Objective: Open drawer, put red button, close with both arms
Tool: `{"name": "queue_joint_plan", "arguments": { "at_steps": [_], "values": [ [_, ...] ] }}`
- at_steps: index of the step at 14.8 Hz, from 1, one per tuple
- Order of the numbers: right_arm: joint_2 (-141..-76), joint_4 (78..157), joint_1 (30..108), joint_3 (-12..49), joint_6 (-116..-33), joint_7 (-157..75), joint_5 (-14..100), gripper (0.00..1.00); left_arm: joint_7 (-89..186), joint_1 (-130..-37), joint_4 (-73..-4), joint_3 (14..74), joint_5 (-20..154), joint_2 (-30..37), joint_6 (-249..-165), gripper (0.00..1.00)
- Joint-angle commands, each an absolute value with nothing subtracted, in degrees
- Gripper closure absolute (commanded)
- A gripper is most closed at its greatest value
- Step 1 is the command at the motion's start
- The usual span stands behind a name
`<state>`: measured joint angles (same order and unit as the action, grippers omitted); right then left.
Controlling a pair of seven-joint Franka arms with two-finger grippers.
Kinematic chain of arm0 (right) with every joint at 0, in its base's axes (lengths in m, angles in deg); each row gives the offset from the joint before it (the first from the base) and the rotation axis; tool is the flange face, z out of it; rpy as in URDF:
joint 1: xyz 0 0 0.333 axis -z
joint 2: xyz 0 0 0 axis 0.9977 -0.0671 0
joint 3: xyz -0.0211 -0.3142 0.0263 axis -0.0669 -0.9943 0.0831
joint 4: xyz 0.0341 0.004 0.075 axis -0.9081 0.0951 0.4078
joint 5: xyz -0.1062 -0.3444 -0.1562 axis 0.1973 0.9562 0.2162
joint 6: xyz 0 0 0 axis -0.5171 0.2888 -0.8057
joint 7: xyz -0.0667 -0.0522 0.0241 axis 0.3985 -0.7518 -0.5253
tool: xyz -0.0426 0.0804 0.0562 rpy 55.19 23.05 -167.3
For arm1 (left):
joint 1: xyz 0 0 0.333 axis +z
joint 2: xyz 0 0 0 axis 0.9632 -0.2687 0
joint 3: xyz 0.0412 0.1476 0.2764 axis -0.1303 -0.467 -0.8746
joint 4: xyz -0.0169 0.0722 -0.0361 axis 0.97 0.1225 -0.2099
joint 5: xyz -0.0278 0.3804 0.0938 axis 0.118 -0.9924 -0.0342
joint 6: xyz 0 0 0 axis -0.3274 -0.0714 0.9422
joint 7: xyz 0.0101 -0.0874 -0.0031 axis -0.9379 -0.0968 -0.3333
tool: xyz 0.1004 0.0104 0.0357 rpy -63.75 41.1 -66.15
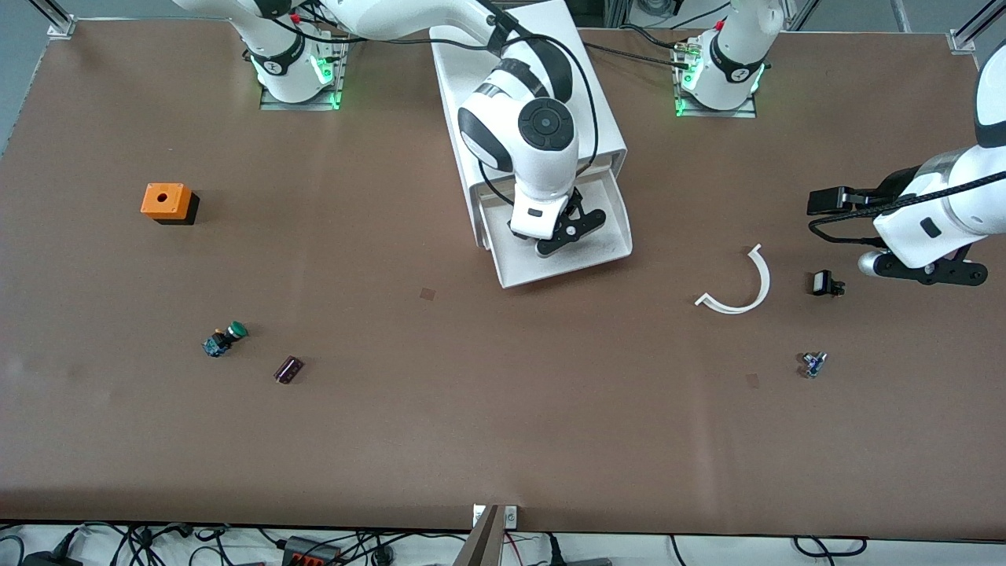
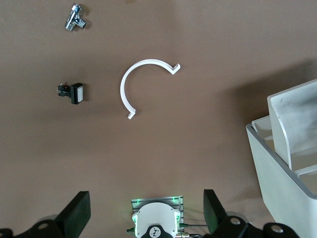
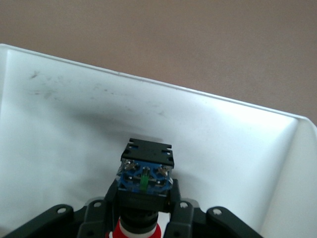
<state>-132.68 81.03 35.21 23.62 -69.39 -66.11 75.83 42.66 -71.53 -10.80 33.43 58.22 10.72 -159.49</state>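
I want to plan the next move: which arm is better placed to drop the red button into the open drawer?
The right. Its gripper already holds the red button over the open drawer. The left gripper waits open at the left arm's end of the table, away from the drawer.

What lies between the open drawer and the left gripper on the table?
In the front view, a white curved strip and, nearer the left gripper, a small black part lie between it and the drawer.

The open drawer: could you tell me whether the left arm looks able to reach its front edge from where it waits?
Probably yes. The left gripper hangs open over bare table at its own end, and only a white curved strip and a small black part lie between it and the drawer. The right gripper holds the red button inside it.
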Motion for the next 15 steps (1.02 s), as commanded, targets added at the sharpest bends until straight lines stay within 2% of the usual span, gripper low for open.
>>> {"name": "queue_joint_plan", "arguments": {
  "at_steps": [1, 6, 10, 13, 15],
  "values": [
    [-133.22, 79.56, 35.70, 23.89, -69.92, -69.18, 74.33, 0.01, 43.38, -71.34, -8.96, 33.92, 56.90, 10.02, -158.20, 0.00],
    [-131.73, 77.73, 36.14, 23.11, -68.88, -74.19, 74.32, 0.00, 43.46, -71.25, -8.96, 33.92, 56.98, 10.02, -158.20, 0.00],
    [-129.10, 75.78, 43.50, 22.05, -66.86, -74.37, 74.50, 0.00, 44.25, -71.43, -9.83, 34.09, 57.24, 10.37, -159.68, 0.00],
    [-126.38, 75.87, 50.10, 20.83, -63.00, -73.68, 75.63, 0.00, 47.23, -71.34, -12.81, 36.02, 57.33, 11.16, -164.68, 0.00],
    [-124.96, 76.31, 51.60, 19.77, -59.84, -72.28, 79.93, 0.00, 51.96, -71.43, -17.72, 37.25, 59.08, 11.95, -173.17, 0.00]
  ]
}}
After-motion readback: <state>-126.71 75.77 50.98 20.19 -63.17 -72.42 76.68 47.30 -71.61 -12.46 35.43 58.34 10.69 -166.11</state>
